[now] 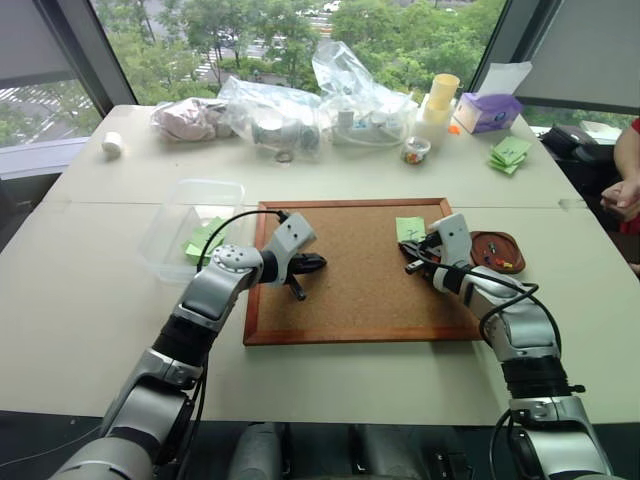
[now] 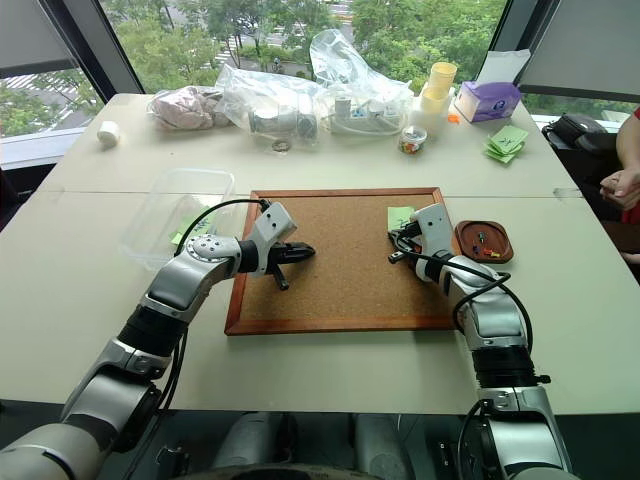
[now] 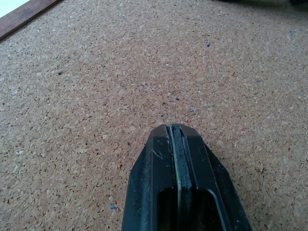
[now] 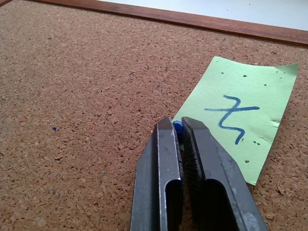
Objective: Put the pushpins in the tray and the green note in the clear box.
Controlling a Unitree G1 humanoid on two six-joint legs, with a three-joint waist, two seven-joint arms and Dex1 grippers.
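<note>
The green note [image 4: 240, 110], marked with a blue scribble, lies flat on the corkboard [image 1: 360, 290] near its far right corner. My right gripper [image 4: 179, 126] is shut on a blue pushpin [image 4: 177, 125] at the note's near corner. Just right of the board sits the reddish-brown tray [image 1: 515, 243], with small pushpins [image 1: 490, 260] lying in it. My left gripper [image 1: 318, 264] is shut on nothing and hovers low over the left part of the board. The clear box [image 1: 175, 192] stands left of the board with green paper [image 1: 205, 240] inside.
Clear plastic bags [image 1: 300, 110], yellow cups [image 1: 441, 95], a small dish [image 1: 415, 150], a purple tissue box [image 1: 487, 110] and a stack of green notes [image 1: 510, 152] line the far side of the table. A person's hand [image 1: 622, 195] rests at the right edge.
</note>
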